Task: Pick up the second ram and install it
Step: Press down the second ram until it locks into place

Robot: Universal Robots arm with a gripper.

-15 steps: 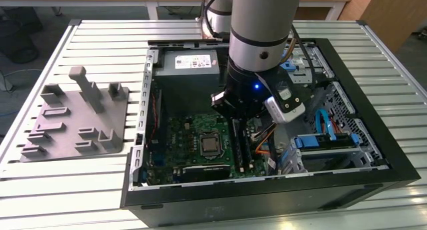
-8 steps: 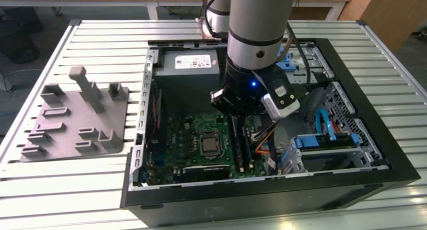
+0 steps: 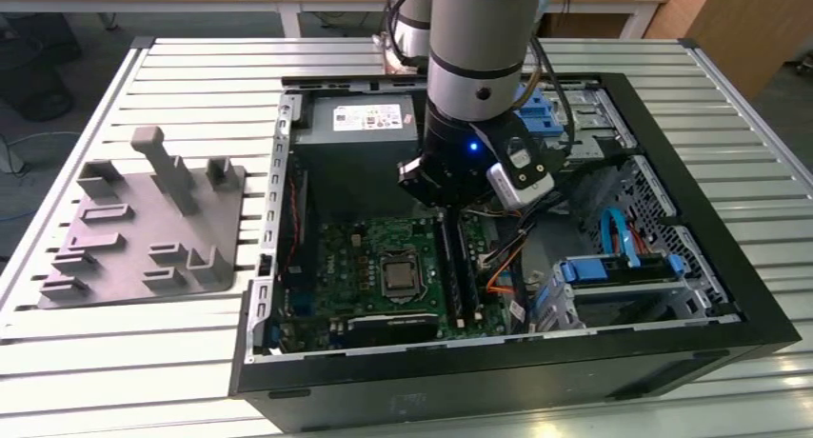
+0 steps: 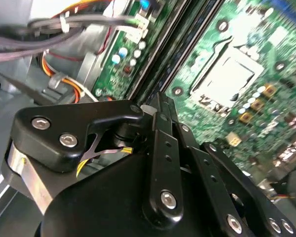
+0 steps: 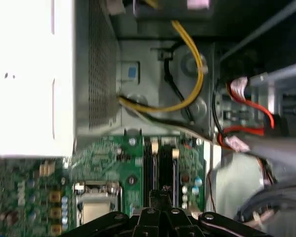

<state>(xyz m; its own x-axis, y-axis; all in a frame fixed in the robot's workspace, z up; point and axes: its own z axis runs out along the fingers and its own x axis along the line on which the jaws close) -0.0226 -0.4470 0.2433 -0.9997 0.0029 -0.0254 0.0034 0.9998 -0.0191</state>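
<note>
Slatted metal surface (image 3: 152, 362) first, carrying an open computer case (image 3: 711, 305) with the grey holder block (image 3: 152, 228) lying close beside it at about nine o'clock in the exterior view. Inside the case lies the green motherboard (image 3: 368, 257), with the processor socket (image 3: 402, 274) near its middle and the long black memory slots (image 3: 460, 276) just beside the socket at three o'clock. The arm (image 3: 477, 67) comes down from twelve o'clock and hangs over the far end of those slots, so the step in hand looks like the install rather than the pick-up.

From the first wrist view the hand (image 5: 160, 197) sits directly over the memory slots (image 5: 160, 158), its dark linkage drawn close together at the tip. Whether the fingers are closed on anything I cannot tell; they are hidden behind their own mechanism in both wrist views. The second ram itself I cannot make out for certain: no thin green strip shows on the holder block, and one may be at the fingertips or already standing in a slot, but the dark slots swallow it.

My reading is that seating calls for the strip to be square with its slot, edge to groove, and pressed straight down evenly until the end latches catch; any tilt along the slot would risk jamming
</note>
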